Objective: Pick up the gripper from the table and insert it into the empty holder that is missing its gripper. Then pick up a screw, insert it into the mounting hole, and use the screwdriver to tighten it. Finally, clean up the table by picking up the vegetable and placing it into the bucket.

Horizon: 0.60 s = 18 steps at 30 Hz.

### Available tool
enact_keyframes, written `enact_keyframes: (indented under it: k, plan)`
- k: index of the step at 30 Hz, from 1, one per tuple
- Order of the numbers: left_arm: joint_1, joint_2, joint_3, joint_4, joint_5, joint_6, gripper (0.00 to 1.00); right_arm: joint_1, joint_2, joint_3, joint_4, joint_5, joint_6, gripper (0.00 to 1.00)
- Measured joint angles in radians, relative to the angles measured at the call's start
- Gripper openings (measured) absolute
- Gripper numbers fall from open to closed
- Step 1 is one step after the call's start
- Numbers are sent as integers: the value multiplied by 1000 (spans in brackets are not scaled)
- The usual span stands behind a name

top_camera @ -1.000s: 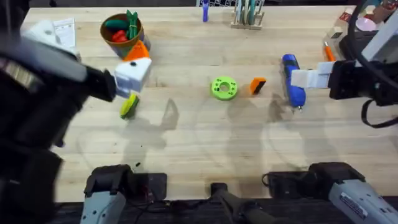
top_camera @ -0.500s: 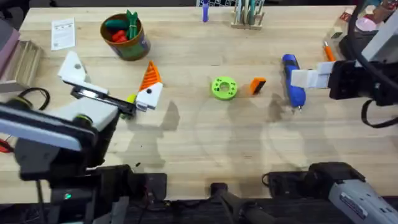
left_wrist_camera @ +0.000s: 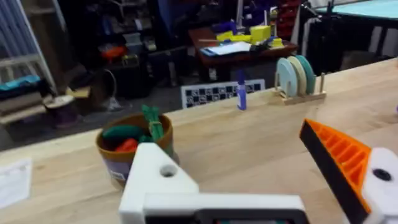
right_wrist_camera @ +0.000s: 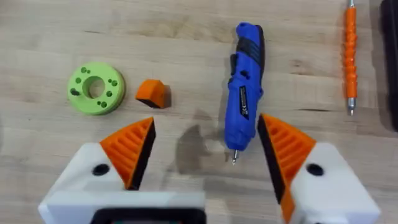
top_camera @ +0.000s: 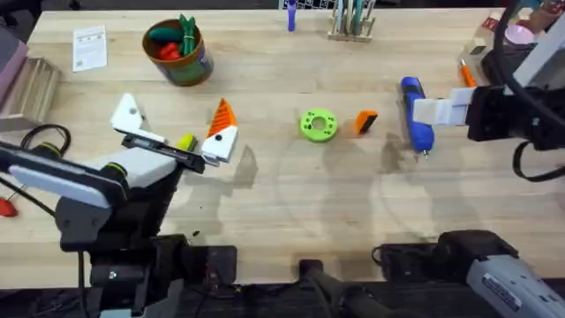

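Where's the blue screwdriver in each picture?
Overhead: the screwdriver lies on the table's right side, right of the green disc.
Right wrist: the screwdriver lies at centre, its bit pointing toward the camera, between the orange pads.
Left wrist: not in it.
Shared landmark: the green disc, on the table beside it.

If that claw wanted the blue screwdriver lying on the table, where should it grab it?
Probably around the thick middle of the screwdriver, coming straight down from above. It lies flat on the table with its thin metal bit pointing toward the right gripper, whose jaws stand open wide enough to straddle the body across its narrow width.
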Motion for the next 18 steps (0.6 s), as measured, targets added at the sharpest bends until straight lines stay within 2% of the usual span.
enact_keyframes:
  k: [8, 13, 18]
  plan:
    - [-9, 0, 0, -143, 37, -45, 986, 0, 0, 0, 0, 0, 0, 992]
    - [-9, 0, 0, -151, 77, -36, 985, 0, 0, 0, 0, 0, 0, 992]
    - [-9, 0, 0, -151, 87, -5, 985, 0, 0, 0, 0, 0, 0, 993]
